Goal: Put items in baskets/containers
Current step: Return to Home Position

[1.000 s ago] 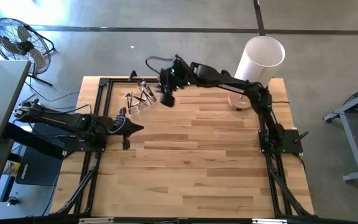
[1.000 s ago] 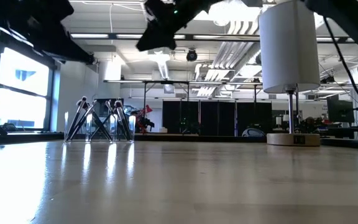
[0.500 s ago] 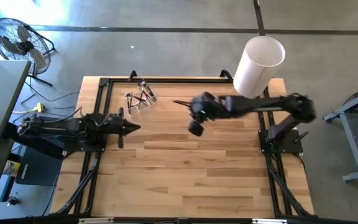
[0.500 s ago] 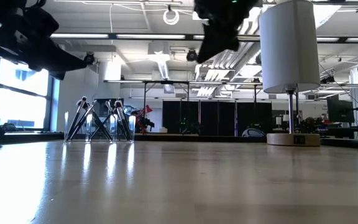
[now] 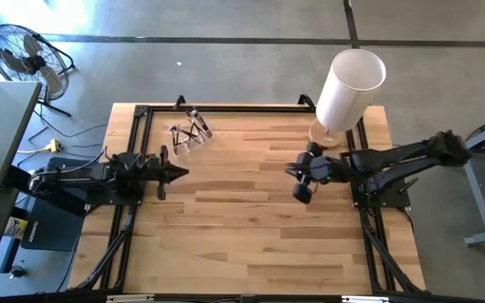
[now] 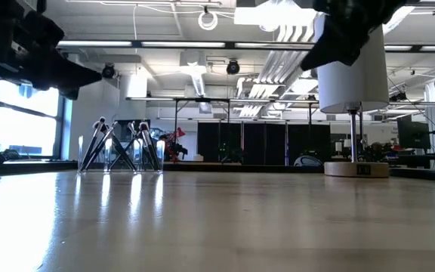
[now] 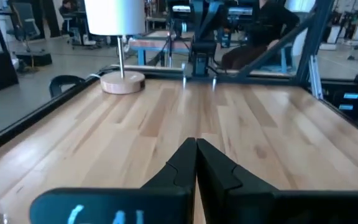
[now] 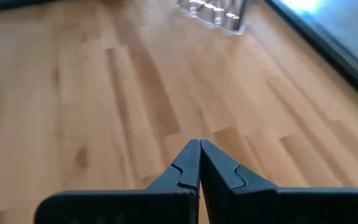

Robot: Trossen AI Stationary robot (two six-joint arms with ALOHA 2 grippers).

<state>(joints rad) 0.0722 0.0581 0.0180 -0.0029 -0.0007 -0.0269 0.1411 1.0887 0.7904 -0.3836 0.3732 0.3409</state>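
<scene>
Fingers (image 8: 185,169) pressed together on your right gripper (image 5: 290,171) and left gripper (image 5: 181,172), both empty. Brushes (image 5: 195,126) stand in the clear holder (image 5: 183,140), upper left. Swing right carelessly and you'd clip the white cylinder (image 5: 349,80).

Tall white cylinder (image 5: 349,84) on round wooden base (image 5: 320,135), wooden table (image 5: 251,223), floor fan (image 5: 19,52) nearby.

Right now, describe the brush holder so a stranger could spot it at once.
Find the wooden table, then the edge where the tall white cylinder stands. Toward that edge's other end, nearer the floor fan, sits the holder: small, see-through, with dark brushes leaning in it.
</scene>
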